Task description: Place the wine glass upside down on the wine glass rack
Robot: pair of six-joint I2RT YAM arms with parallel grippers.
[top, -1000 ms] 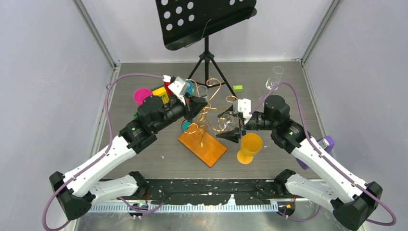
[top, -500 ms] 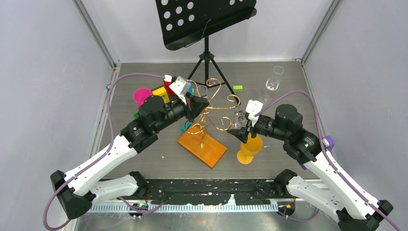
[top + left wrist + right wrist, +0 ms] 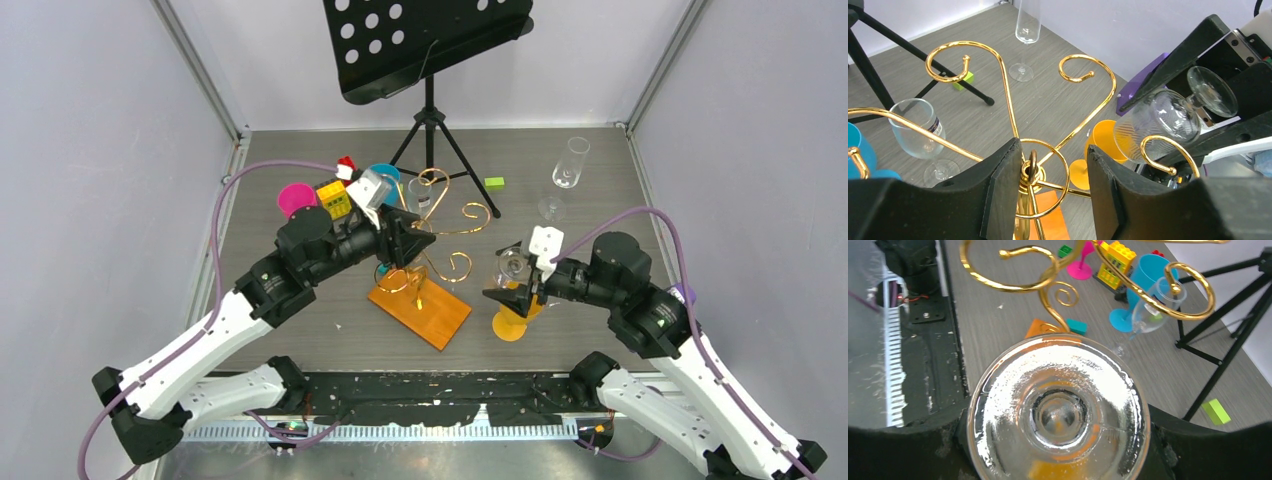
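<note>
The wine glass [image 3: 511, 266] backed off rack [image 3: 424, 312], foot [image 3: 1058, 410] filling right wrist view

Music stand [image 3: 430, 45]: top cut off by upper frame edge.
Wine glass [image 3: 1058, 410]: bowl hidden behind its own foot.
Orange goblet [image 3: 510, 328]: bowl mostly hidden under right gripper [image 3: 510, 290].
Wine glass rack [image 3: 1029, 172]: lower stem runs off bottom edge.
Blue cup [image 3: 860, 150]: cut by left edge.

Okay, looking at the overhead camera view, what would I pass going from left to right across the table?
Pink cup → yellow brick → rack → wine glass → flute. The green block and orange goblet are left out because they overlap the wine glass in this order.
</note>
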